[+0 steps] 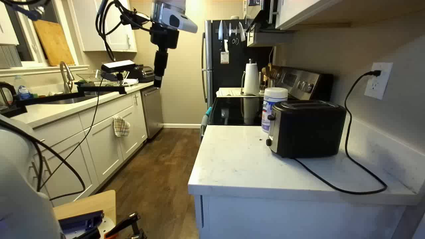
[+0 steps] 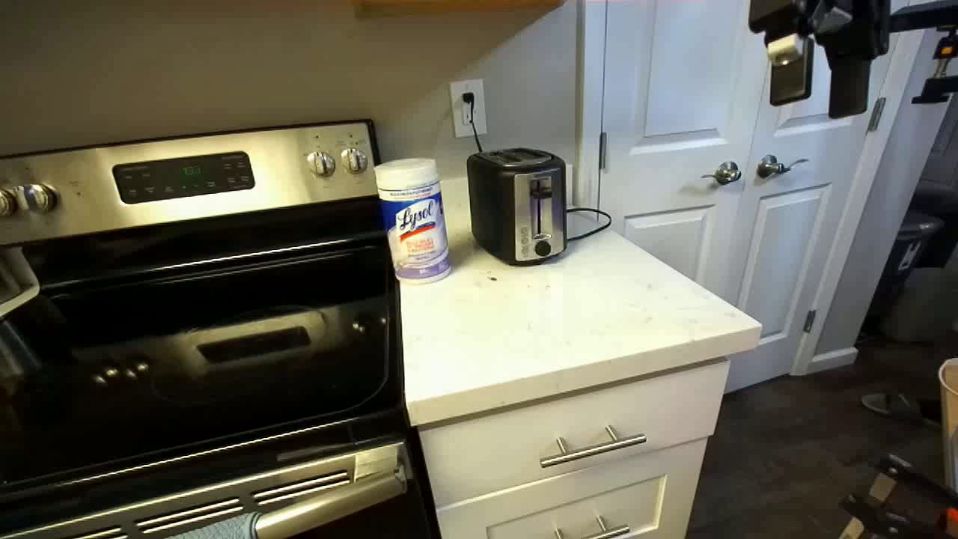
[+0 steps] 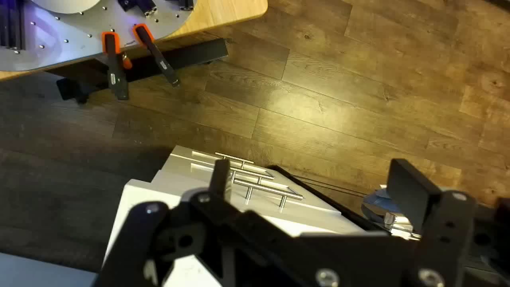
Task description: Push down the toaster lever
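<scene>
The black toaster stands upright on the white counter in both exterior views [image 1: 310, 129] [image 2: 494, 202]. Its silver end face carries the small black lever [image 1: 271, 117], which sits near the top of its slot in an exterior view [image 2: 540, 192]. A round dial [image 2: 542, 248] is lower on that face. My gripper hangs high in the air, well apart from the toaster, in both exterior views [image 1: 158, 83] [image 2: 820, 90]. In the wrist view its fingers [image 3: 314, 179] are wide apart with nothing between them. The toaster and lever are out of the wrist view.
A Lysol canister [image 2: 415, 224] stands beside the toaster, by the black stove [image 1: 235, 111]. The power cord [image 1: 352, 192] loops over the counter [image 1: 232, 172] to the wall outlet [image 1: 378, 81]. Upper cabinets [image 1: 318, 13] overhang the counter. Drawer handles [image 3: 267, 187] jut out below its edge.
</scene>
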Robot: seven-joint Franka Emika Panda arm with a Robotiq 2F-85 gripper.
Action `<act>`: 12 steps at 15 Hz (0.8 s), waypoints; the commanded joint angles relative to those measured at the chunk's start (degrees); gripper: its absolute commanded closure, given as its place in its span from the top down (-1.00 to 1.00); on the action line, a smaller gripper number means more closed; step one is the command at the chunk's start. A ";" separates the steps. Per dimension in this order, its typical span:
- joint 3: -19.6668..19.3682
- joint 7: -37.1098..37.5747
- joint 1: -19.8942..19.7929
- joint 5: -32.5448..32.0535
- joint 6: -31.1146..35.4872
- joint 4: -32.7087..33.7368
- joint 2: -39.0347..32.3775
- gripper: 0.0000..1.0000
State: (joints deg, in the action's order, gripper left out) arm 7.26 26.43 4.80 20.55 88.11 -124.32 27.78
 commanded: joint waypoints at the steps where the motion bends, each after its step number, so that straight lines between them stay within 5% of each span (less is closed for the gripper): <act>1: 0.86 -0.35 -1.15 0.33 -0.32 0.19 0.00 1.00; 7: 0.86 -0.35 -1.15 0.33 -0.32 0.19 0.00 1.00; 12: 1.91 -0.90 -1.53 0.45 8.24 -1.82 -2.29 1.00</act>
State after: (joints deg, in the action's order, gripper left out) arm 8.01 26.43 4.34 20.55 91.17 -124.66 27.38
